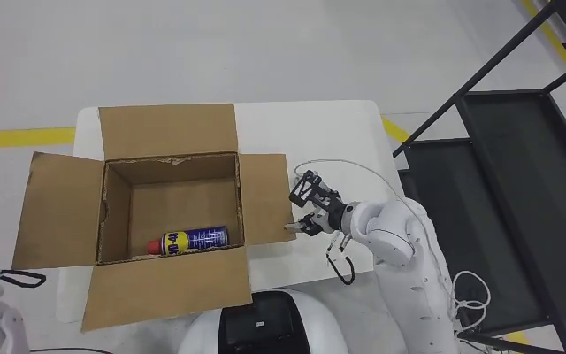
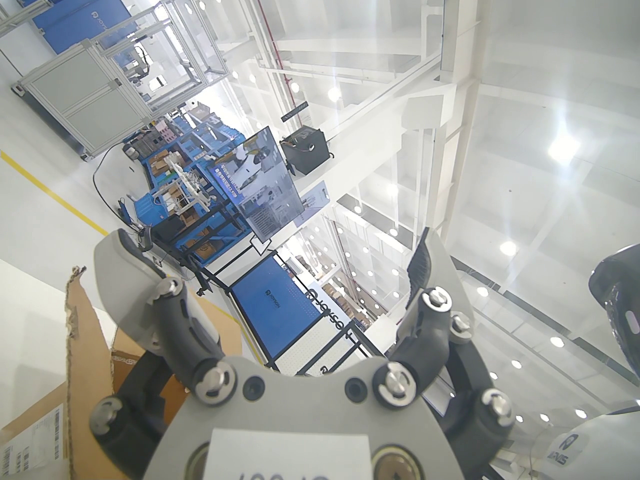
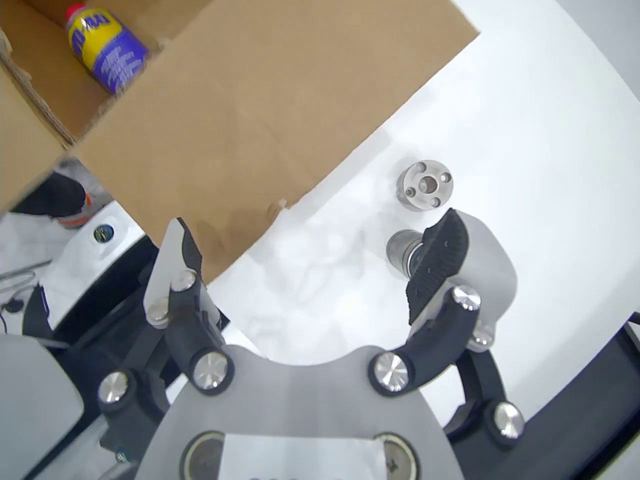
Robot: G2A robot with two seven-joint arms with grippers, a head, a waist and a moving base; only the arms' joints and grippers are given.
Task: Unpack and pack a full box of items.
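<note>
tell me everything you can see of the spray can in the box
The spray can is a slim cylinder, metal by its look, with a blue and yellow body and a red cap. It lies on its side on the floor of the open cardboard box, along the wall nearest the robot, cap toward the robot's left. Only the box floor visibly touches it.

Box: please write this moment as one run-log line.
box: open, on table | spray can: lying inside box | right gripper: open, over table beside box flap | left gripper: open
</note>
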